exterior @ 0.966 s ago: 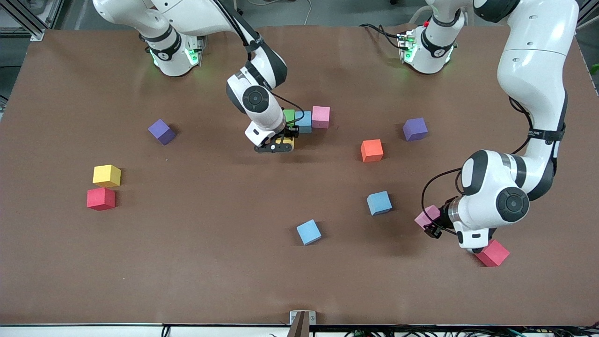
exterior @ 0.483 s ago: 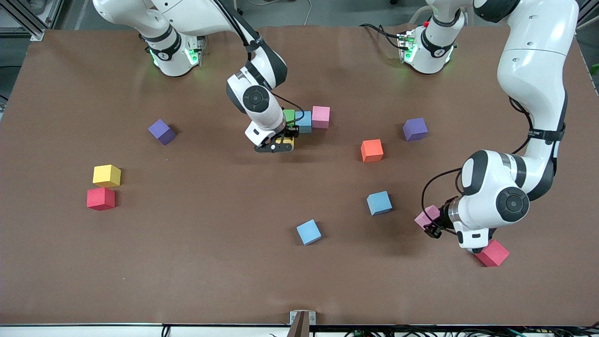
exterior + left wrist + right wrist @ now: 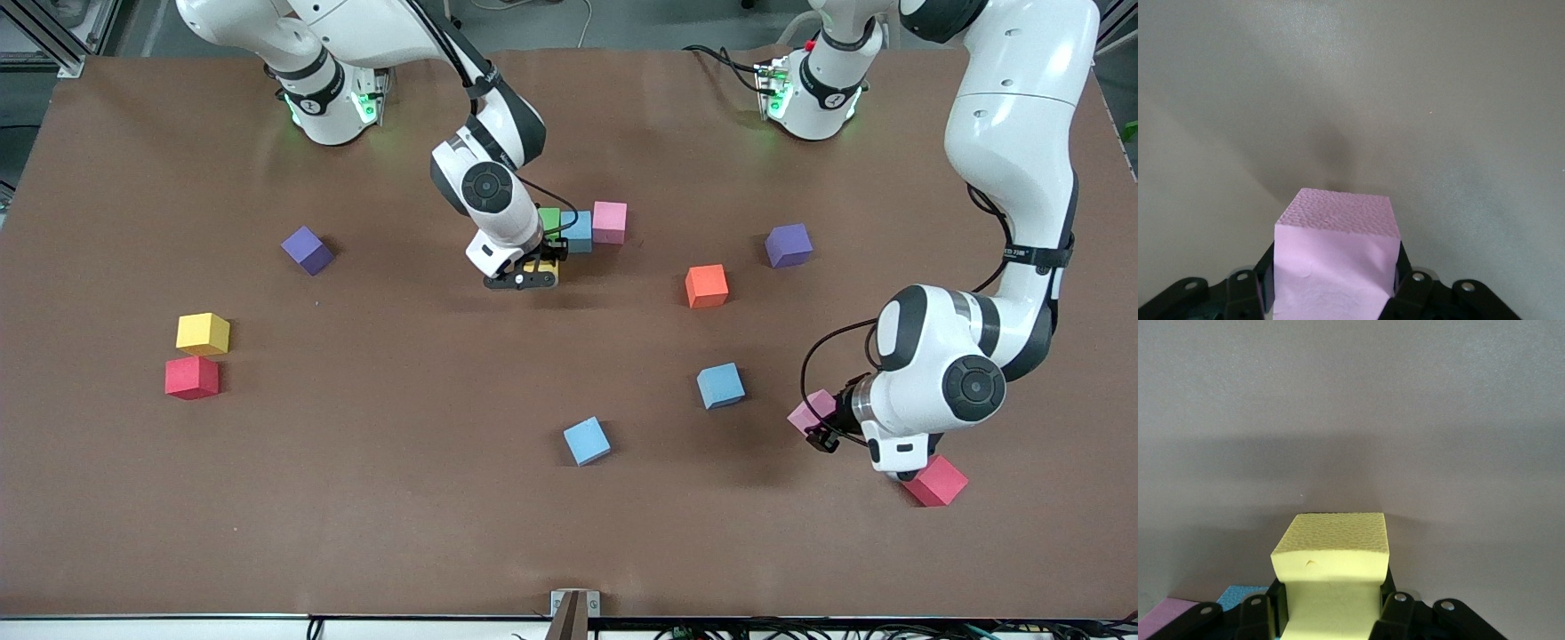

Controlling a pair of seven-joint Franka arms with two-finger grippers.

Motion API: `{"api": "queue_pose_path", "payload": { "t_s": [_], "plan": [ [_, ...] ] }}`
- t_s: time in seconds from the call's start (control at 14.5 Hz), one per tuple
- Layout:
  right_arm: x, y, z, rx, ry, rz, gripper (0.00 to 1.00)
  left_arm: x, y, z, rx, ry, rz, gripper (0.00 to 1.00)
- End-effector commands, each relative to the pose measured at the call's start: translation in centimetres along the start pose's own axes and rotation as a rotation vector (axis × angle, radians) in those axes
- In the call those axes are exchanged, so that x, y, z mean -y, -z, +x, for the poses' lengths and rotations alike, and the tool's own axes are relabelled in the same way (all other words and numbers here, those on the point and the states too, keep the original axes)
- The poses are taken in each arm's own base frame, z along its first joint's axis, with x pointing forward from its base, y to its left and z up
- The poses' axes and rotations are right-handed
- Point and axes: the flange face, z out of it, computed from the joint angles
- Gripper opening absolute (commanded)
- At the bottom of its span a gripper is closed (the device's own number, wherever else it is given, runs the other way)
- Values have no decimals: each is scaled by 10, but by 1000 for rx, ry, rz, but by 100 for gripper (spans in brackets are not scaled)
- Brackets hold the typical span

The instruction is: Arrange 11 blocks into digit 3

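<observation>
We see the right gripper [image 3: 531,272] clamping a yellow block [image 3: 1331,570] mid-tabletop; left gripper [image 3: 822,425] clasps a pink block [image 3: 1333,263]; no legible writing.

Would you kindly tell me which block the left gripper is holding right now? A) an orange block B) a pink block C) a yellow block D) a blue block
B: the left wrist view shows the left gripper shut on a pink block, while the yellow block sits in the right gripper.
</observation>
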Motion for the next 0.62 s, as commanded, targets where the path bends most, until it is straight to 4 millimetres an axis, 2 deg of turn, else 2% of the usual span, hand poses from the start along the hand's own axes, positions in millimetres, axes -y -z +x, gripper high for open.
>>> {"api": "queue_pose_path", "payload": {
  "t_s": [0.0,0.07,0.14,0.21,0.28,0.55],
  "plan": [
    [-5,-4,-5,-4,8,-26,30,-2,5,-1,1,12,-12,30],
    [-5,-5,-6,-3,8,-26,30,-2,5,-1,1,12,-12,30],
    [-3,-5,-7,-3,11,-27,34,-3,5,-1,0,12,-13,30],
    [-3,-5,-7,-2,7,-27,52,-3,5,-1,0,12,-13,30],
    [-4,-5,-7,3,-10,-31,100,-3,5,-1,0,12,-13,30],
    [-5,-2,-4,-1,-32,-29,100,-3,7,-1,-1,10,-14,30]
  ]
}}
